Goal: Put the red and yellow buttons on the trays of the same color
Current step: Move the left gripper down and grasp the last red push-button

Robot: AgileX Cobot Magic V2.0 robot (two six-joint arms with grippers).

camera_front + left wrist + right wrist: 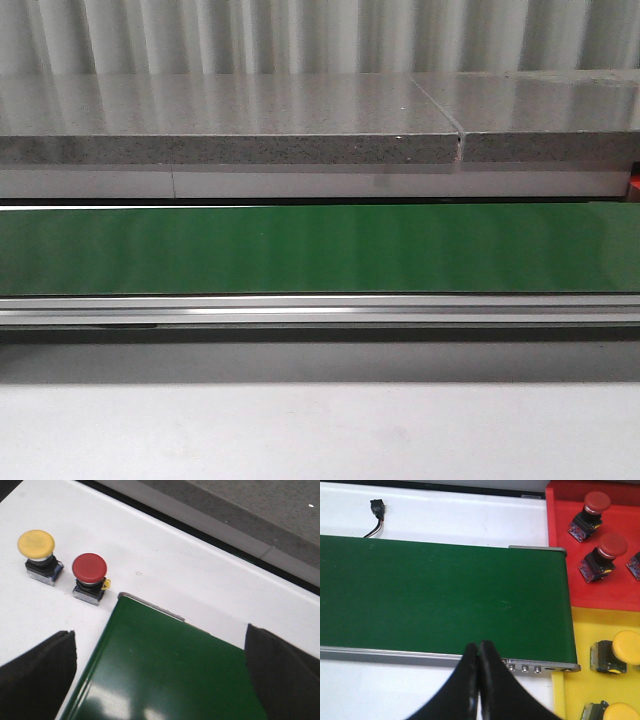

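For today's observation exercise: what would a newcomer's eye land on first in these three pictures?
The long green conveyor belt fills every view. Off one end, a yellow button and a red button stand side by side on the white table. Off the other end, red buttons sit in a red tray, yellow ones in a yellow tray.

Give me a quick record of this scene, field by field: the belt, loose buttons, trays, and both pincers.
belt: green conveyor belt, nothing on it in any view
loose buttons: yellow button and red button stand upright side by side on the white table, off the belt's end
red tray: two red-capped buttons fully visible, a third cut off at the edge
yellow tray: two yellow-capped buttons, partly visible
left pincer: open, empty, above the belt's end
right pincer: shut, empty
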